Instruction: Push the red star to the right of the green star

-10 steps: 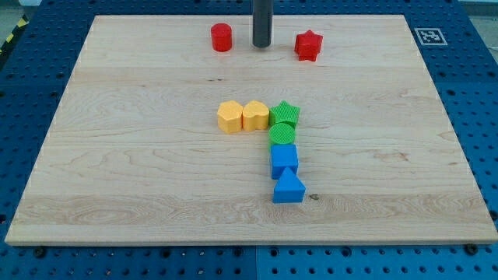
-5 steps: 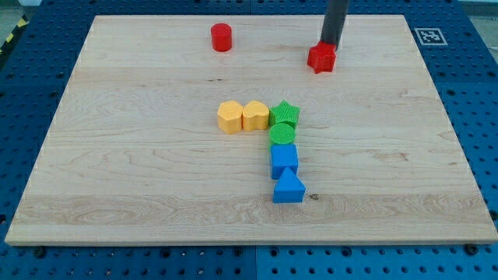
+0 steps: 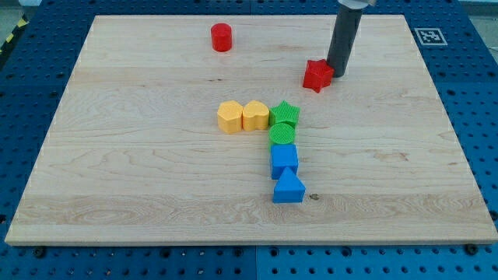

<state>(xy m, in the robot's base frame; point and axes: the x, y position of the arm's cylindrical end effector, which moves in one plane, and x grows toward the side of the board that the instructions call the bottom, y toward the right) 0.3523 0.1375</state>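
Rod only, no claw to open or grip anything: my tip (image 3: 338,75) touches the red star (image 3: 317,75) on its right side, far on the wooden board (image 3: 117,155). That star lies beyond and right of the green star (image 3: 285,113).

Red star (image 3: 317,75), green star (image 3: 285,113), dark rod (image 3: 343,39)

This is a robotics lab bench. A pale wooden board (image 3: 156,179) lies on a blue perforated mounting plate (image 3: 482,117) with a regular grid of holes, the kind used for fixing test rigs. A black-and-white fiducial marker (image 3: 429,36) sits at the board's top right corner, and yellow-black hazard tape (image 3: 11,33) shows at the view's top left.
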